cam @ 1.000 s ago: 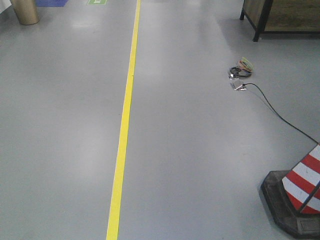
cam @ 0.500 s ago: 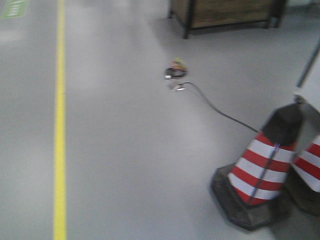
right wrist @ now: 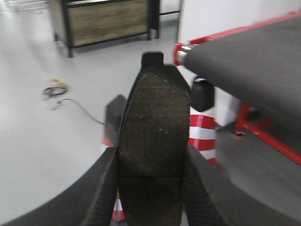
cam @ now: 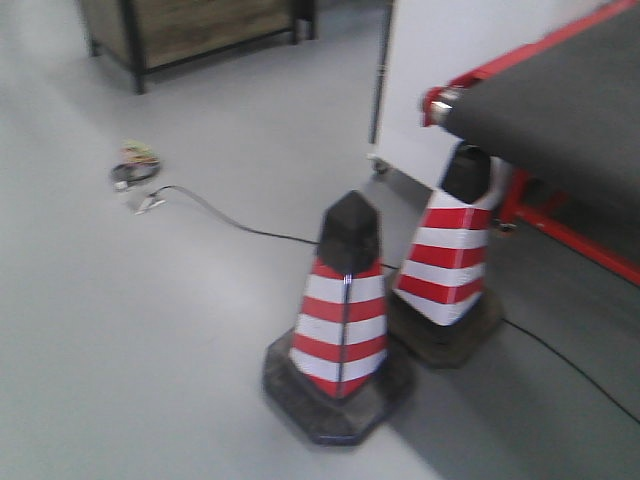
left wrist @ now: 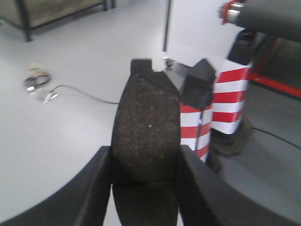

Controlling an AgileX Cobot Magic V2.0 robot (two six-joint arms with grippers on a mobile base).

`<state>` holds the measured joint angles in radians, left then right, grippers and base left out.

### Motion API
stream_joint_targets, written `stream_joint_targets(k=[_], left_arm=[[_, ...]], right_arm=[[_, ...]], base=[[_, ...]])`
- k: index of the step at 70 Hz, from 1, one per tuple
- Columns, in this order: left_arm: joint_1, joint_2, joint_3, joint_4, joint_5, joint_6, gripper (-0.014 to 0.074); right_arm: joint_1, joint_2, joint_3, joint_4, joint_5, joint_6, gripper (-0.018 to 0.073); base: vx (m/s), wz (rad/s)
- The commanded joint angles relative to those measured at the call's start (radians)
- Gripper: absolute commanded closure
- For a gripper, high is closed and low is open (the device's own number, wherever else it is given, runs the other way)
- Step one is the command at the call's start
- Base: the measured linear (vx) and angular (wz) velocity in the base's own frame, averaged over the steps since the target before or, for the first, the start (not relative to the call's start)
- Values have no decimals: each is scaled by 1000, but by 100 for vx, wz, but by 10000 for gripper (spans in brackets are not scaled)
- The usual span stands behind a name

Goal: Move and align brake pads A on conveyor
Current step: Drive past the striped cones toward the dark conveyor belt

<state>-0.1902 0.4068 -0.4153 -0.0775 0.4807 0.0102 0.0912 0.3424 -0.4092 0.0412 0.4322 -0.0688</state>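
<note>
The left end effector [left wrist: 146, 157] pinches one dark grey curved oblong brake pad [left wrist: 146, 117], the right end effector [right wrist: 150, 162] a second brake pad [right wrist: 153, 113]; two red-and-white striped cones [cam: 342, 300] [cam: 452, 255] stand by one charcoal felt conveyor [cam: 560, 100].

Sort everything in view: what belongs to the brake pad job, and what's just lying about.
Job: left gripper clamping a brake pad; right gripper clamping a second pad; conveyor.
Lying about: near cone, far cone, floor cable, wire bundle, wooden cabinet.

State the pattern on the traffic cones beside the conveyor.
The traffic cones carry red-and-white horizontal stripes, with black tops; clearest in the exterior front-facing view.
</note>
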Motion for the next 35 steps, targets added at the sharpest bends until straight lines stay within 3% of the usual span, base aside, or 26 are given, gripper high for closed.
stream_joint_targets(k=[1,35], left_arm=[[-2,4,-31,-11,-96,-4,602],[-2,4,-31,-11,-96,-4,602]], right_arm=[[-7,10,-33,-4,-95,-7,569],[-7,10,-33,-4,-95,-7,569]], base=[[18,-81],[17,-75]])
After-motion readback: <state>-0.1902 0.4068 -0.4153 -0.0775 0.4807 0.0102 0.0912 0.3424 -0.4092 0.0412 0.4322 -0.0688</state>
